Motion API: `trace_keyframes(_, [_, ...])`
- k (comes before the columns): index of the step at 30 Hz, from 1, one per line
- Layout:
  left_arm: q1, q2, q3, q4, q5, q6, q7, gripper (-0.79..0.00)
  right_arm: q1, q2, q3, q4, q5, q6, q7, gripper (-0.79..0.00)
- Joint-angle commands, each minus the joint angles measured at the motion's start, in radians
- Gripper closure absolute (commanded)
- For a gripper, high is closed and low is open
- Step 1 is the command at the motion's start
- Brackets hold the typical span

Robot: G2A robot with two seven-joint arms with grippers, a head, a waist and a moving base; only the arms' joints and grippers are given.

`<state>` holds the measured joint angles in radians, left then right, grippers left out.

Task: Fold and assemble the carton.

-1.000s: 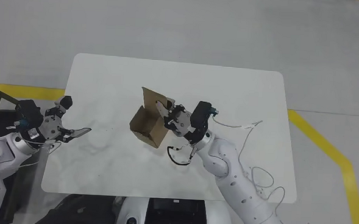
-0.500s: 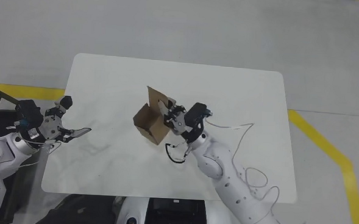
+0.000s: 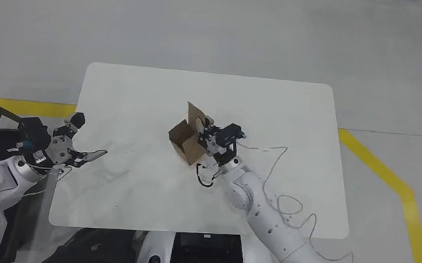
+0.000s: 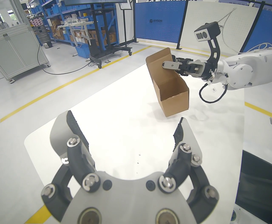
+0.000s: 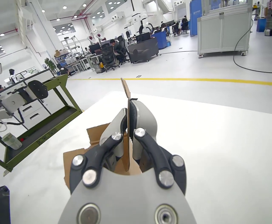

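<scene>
The top camera sits above the arms and looks straight down on the white counter [image 3: 284, 99]; the box [image 3: 186, 137] lies near the middle of its picture, seen from far. The left wrist camera sits just behind the left hand [image 4: 125, 116], very near to it, and looks low across the counter toward the box, which stands well apart from this hand. The right wrist camera sits just behind the right hand [image 5: 129, 106], close against the box, and faces over it toward the hall [image 5: 170, 67]. All three views share the box and the counter around it.
</scene>
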<state>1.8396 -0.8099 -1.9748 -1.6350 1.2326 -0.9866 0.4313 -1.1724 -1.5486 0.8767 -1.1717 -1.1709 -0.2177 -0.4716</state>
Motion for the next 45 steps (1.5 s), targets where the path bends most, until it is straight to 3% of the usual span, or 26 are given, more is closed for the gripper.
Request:
trace_keyframes(1, [0.000,0.000,0.000,0.000,0.000,0.000,0.000,-0.785,0.000,-0.001,0.000,0.023,-0.001,-0.001,-0.014,0.000])
trace_keyframes(2, [0.000,0.000,0.000,0.000,0.000,0.000,0.000,-0.785,0.000,-0.001,0.001,0.029,-0.007,0.003,-0.016,0.000])
trace_keyframes(4, [0.000,0.000,0.000,0.000,0.000,0.000,0.000,-0.785,-0.010,0.000,-0.001,0.034,-0.021,0.010,-0.017,-0.240])
trace_keyframes(5, [0.000,0.000,0.000,0.000,0.000,0.000,0.000,-0.785,-0.017,0.001,-0.001,0.031,-0.028,0.013,-0.014,-0.323])
trace_keyframes(8, [0.000,0.000,0.000,0.000,0.000,0.000,0.000,-0.785,-0.044,0.007,0.003,0.003,-0.043,0.006,0.002,-0.785])
trace_keyframes(18, [0.000,0.000,0.000,0.000,0.000,0.000,0.000,-0.785,-0.213,0.050,0.062,-0.293,-0.143,0.025,0.129,-0.785])
trace_keyframes(26, [0.000,0.000,0.000,0.000,0.000,0.000,0.000,-0.785,-0.279,0.082,0.142,-0.557,-0.168,0.011,0.537,-0.785])
trace_keyframes(32, [0.000,0.000,0.000,0.000,0.000,0.000,0.000,-0.785,-0.251,0.091,0.175,-0.646,-0.082,-0.020,0.845,-0.785])
trace_keyframes(37, [0.000,0.000,0.000,0.000,0.000,0.000,0.000,-0.785,-0.221,0.098,0.202,-0.696,-0.039,-0.012,1.030,-0.785])
trace_keyframes(45, [0.000,0.000,0.000,0.000,0.000,0.000,0.000,-0.785,-0.078,0.098,0.201,-0.632,0.116,-0.050,1.326,-0.785])
